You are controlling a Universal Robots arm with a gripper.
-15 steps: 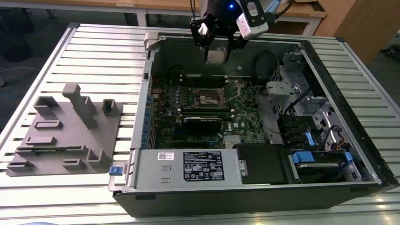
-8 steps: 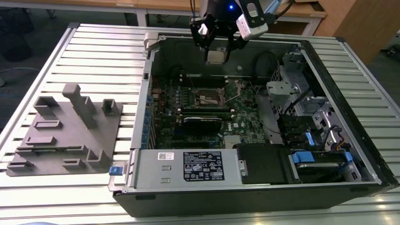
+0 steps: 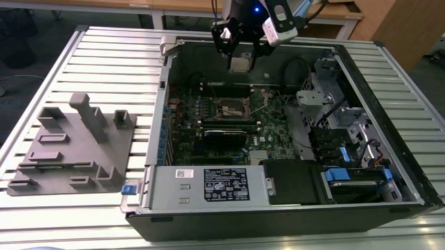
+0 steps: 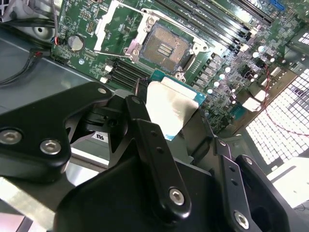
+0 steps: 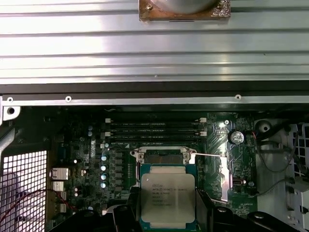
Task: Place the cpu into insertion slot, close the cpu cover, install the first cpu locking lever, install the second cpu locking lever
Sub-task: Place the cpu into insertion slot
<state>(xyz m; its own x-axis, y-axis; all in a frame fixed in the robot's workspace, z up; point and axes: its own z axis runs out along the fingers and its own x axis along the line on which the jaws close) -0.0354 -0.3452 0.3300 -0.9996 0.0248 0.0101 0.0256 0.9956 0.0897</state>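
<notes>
The black gripper (image 3: 240, 57) is clamped on the cpu (image 4: 172, 107), a flat square chip with a matte silvery top. It hangs clear of the uncovered insertion slot (image 4: 164, 48), dark-centred inside a shiny metal rim.

Worktable (image 3: 104, 47): pale ribbed aluminium slats, running across exterior view. Overhead light glares on slats toward near corner at exterior view's right. Beyond far edge: wooden desk (image 3: 181, 6), light brown. Wooden panel (image 3: 399, 26) at exterior view's right. Floor (image 3: 90, 15) dark grey under desk.
</notes>
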